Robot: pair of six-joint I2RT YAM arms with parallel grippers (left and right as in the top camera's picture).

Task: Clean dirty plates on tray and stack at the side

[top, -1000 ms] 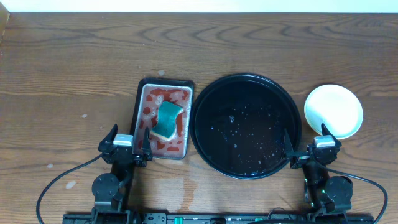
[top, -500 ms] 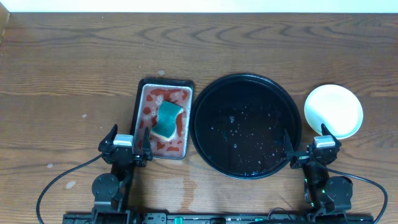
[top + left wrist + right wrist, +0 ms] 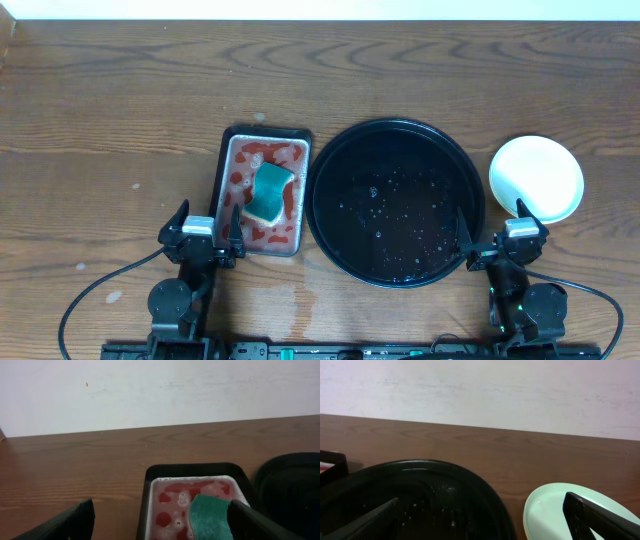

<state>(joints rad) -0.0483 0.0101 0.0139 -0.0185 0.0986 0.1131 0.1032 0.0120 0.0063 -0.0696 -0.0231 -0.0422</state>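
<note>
Nothing has moved since the earlier frames: both arms, the trays and the plates hold the same positions.

Left gripper (image 3: 205,213): fingers spread wide apart, holding nothing. It sits at the near edge of the table (image 3: 100,100), just beside the near-left corner of the rectangular metal tray (image 3: 265,133). In the left wrist view, the two dark fingers (image 3: 65,522) frame that tray. It holds red liquid with pale foam, and a green sponge (image 3: 270,193) lies in it.

Right gripper (image 3: 492,216): fingers likewise wide apart, empty. One finger lies over the near-right rim of the tray (image 3: 340,170); the other lies over the near edge of the plates (image 3: 536,178). Contact cannot be determined from above.

The tray – round, glossy black, raised rim – sits just right of the metal tray. No plate rests on it; only scattered droplets and specks show on its surface.

The plates sit on the table just right of the tray, close to its rim but apart from it. The overhead view shows one whitish disc. The right wrist view shows a pale mint plate with a yellow edge beneath it – a stack; the count cannot be determined.
</note>
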